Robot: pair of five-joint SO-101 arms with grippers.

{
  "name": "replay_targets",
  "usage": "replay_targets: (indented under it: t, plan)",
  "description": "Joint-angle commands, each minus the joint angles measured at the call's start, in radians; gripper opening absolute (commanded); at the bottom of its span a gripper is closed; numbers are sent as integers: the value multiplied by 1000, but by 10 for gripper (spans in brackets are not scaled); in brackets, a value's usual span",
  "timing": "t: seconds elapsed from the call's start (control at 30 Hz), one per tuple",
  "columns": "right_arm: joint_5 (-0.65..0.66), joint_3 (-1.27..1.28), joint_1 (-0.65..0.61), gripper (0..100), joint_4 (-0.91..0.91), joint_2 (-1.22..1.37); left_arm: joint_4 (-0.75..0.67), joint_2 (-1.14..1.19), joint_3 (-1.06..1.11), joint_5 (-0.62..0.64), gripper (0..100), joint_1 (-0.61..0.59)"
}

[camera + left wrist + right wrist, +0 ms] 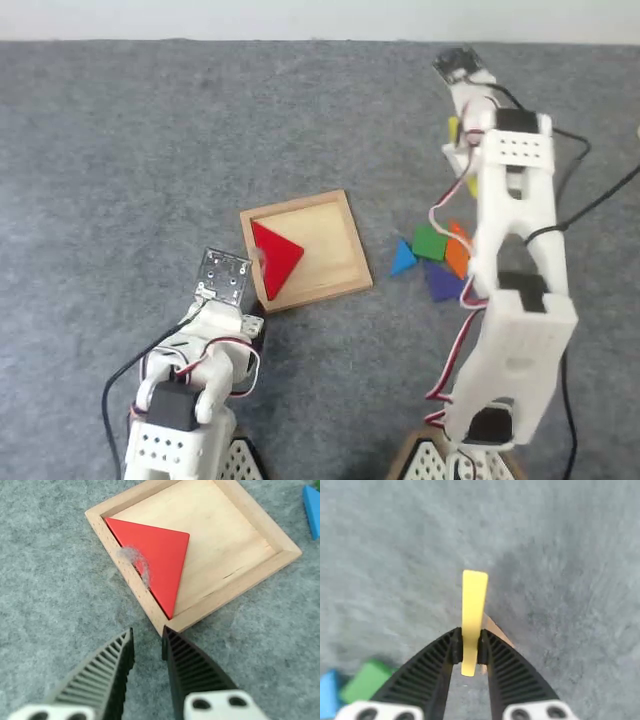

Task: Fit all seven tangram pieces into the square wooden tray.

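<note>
White arms (pixel 515 300), black ribbed tools (pixel 147 634), red-white cables (pixel 455 360).

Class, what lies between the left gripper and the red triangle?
In the left wrist view, a narrow strip of grey carpet, then the rim of the wooden tray, separates the left gripper from the red triangle.

Grey felt (pixel 120 150) lies all round, mottled and slightly fuzzy, flat on every side of the right gripper (pixel 469 645). Well beyond that gripper's tips the felt stops in a straight line against a pale, bare strip (pixel 300 18); wall or board, I can't tell. The light is soft and even, leaving a faint shadow (pixel 530 590) just past the gripper.
</note>
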Motion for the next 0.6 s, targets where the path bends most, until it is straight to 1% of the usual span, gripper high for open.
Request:
replay_targets:
  t: [0.0, 0.13, 0.37, 0.4, 0.57]
  plan:
    - [-17, -61, -85, 25, 47, -124, 8, -21, -5, 6, 91, -9]
    - [-51, -61, -197, 25, 90, -127, 8, -21, -5, 6, 91, -9]
    - [-49, -60, -386, 25, 160, -124, 8, -21, -5, 5, 91, -9]
    - [-41, -60, -403, 25, 168, -124, 8, -21, -5, 5, 91, -9]
    - [97, -58, -501, 25, 272, -124, 6, -21, -5, 5, 91, -9]
